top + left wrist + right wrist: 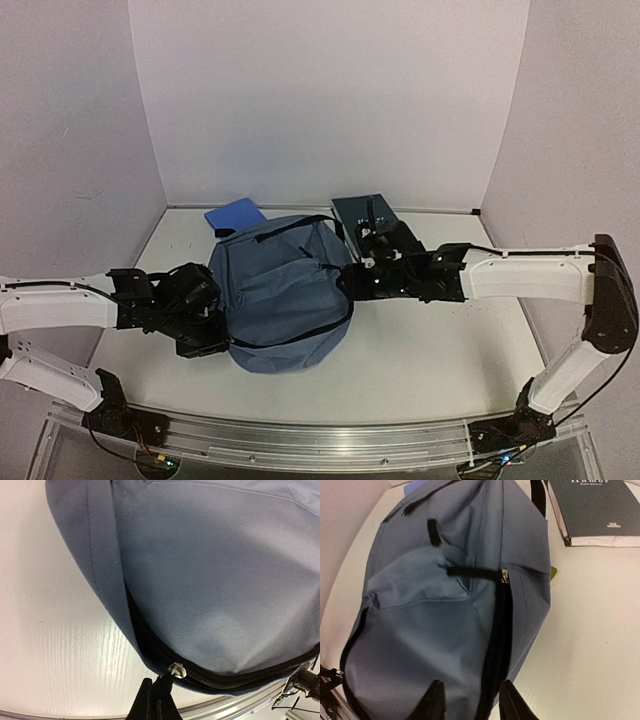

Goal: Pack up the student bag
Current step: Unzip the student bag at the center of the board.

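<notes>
The left gripper [156, 694], at the near-left corner of the student bag [285, 290], is pressed closed, and from its wrist camera it appears to pinch the tab of a silver zipper pull [177, 670], though the tips sit at the frame's very edge. The black zip curves away from that pull along the bag's lower seam. The slate-blue bag lies flat in the middle of the white table [440, 350], between the two arms, its black straps trailing across the fabric. A blue book [236, 215] lies flat at the far side, its near edge tucked against the bag's top-left corner. On the bag's right edge, the right gripper [471, 685] hovers with its jaws parted, one black finger [435, 700] on either side of the zip line, which shows as a dark slit running up to a second slider [505, 575]. Just beyond it, a dark hardback [600, 510] with white cover lettering rests flat on the table, close beside the bag's top-right corner.
</notes>
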Controlling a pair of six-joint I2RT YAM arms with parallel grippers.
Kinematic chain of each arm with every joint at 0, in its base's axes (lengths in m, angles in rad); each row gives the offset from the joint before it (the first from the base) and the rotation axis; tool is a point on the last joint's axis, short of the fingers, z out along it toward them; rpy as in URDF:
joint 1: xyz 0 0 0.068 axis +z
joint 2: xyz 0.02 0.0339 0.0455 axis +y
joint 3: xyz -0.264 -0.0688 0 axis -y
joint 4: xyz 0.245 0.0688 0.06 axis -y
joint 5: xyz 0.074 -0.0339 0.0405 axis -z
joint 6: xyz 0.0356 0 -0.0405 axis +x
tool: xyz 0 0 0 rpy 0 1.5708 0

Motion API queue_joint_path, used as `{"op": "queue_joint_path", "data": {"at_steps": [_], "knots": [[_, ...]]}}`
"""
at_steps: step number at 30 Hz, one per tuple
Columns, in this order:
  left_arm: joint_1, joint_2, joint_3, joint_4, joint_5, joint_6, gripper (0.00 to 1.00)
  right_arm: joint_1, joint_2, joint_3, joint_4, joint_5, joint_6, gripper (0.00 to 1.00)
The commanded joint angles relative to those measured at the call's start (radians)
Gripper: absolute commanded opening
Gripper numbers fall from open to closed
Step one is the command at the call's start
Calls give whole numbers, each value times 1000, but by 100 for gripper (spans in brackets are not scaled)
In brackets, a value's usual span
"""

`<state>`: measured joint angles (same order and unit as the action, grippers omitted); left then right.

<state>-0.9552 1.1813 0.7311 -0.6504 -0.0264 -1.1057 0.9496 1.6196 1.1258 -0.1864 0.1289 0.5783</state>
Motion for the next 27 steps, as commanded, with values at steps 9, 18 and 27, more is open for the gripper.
{"op": "queue_joint_path", "data": {"at_steps": [9, 18, 27], "knots": [[22, -36, 76, 21, -61, 168, 0, 227, 101, 232, 20, -164, -403, 80], [52, -32, 64, 74, -25, 168, 0, 270, 272, 289, 120, -248, -436, 71], [147, -27, 71, 104, 131, 123, 0, 273, 380, 340, 139, -241, -449, 57]]}}
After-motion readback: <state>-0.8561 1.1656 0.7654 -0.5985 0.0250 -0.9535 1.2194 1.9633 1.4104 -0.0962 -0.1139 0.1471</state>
